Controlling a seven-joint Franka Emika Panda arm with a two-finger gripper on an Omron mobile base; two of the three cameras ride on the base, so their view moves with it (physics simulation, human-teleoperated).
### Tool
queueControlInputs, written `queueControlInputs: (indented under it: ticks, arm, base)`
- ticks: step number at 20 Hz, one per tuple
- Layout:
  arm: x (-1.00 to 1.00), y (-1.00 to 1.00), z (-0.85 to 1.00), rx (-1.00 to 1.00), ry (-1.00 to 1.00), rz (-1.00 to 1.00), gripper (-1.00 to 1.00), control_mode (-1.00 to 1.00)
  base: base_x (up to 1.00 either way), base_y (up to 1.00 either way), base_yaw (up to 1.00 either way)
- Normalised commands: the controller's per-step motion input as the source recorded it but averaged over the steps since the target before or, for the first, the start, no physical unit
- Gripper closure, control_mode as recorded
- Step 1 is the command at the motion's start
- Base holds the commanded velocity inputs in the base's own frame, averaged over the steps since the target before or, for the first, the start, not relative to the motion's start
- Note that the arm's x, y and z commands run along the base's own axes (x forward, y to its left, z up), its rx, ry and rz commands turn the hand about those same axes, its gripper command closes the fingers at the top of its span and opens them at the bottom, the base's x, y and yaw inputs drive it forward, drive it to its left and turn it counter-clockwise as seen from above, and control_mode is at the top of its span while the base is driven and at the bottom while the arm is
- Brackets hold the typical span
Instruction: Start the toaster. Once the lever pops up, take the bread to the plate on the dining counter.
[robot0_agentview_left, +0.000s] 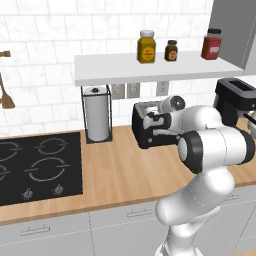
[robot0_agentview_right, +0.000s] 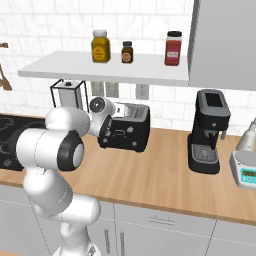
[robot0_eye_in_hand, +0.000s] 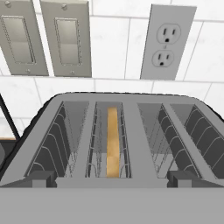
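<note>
Hand view looks down into the small black boxy toaster (robot0_eye_in_hand: 112, 144), where the thin tan bread slice (robot0_eye_in_hand: 113, 142) stands on edge in the slot left of centre; the tool's (robot0_eye_in_hand: 112, 178) dark fingertips (robot0_eye_in_hand: 41, 178) sit spread wide at the bottom, pinching nothing. Left base view instead puts the toaster (robot0_agentview_left: 150, 125) mid-frame on the wooden tabletop (robot0_agentview_left: 120, 170), beside a paper-towel roll (robot0_agentview_left: 97, 114). Right base view adds a black coffee machine (robot0_agentview_right: 207, 131) at right.

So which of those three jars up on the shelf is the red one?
The red jar stands at the right end of the shelf, nearest the coffee machine. The yellow jar and small dark jar stand further left.
</note>
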Motion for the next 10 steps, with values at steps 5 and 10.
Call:
queueControlInputs:
  ticks: [5, 10]
  arm:
    - [0.00, 0.00, 0.00, 0.00, 0.00, 0.00, -1.00, -1.00]
    - [0.00, 0.00, 0.00, 0.00, 0.00, 0.00, -1.00, -1.00]
  base:
    - [0.00, 0.00, 0.00]
    - [0.00, 0.00, 0.00]
